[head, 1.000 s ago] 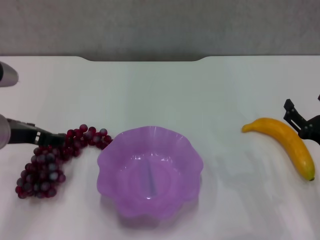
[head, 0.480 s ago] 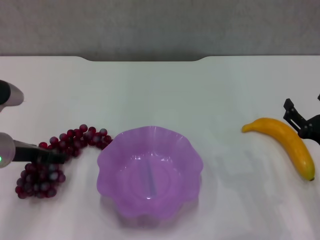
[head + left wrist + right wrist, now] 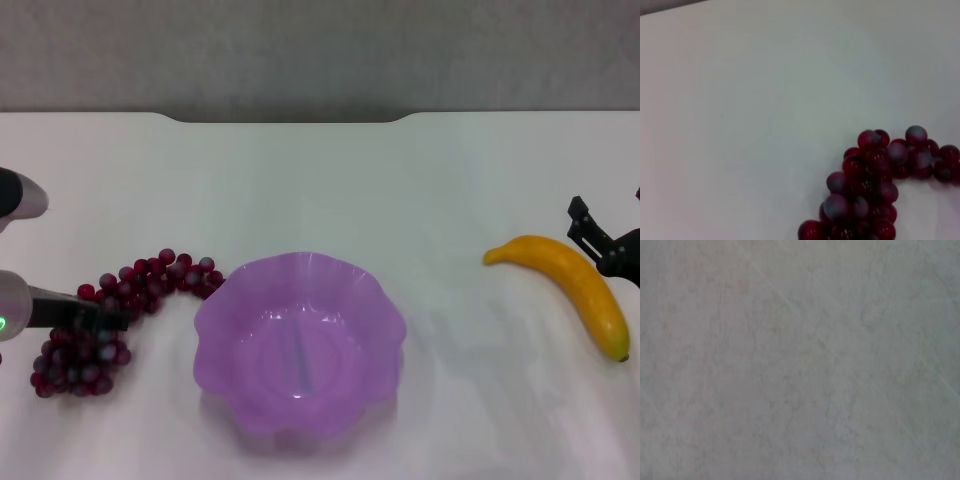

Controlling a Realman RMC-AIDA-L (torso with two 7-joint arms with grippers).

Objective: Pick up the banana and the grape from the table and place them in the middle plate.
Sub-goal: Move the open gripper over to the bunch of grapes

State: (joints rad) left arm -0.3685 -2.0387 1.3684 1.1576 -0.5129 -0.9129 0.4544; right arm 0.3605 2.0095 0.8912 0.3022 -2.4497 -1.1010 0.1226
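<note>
Head view: near the tabletop's (image 3: 320, 180) left edge, the left pincer (image 3: 105, 320), grip unclear, sits over the grapes (image 3: 100, 325); next, clamp and lift.

Grey rounded left arm (image 3: 15, 300) with green light, black angular right gripper (image 3: 605, 243).
</note>
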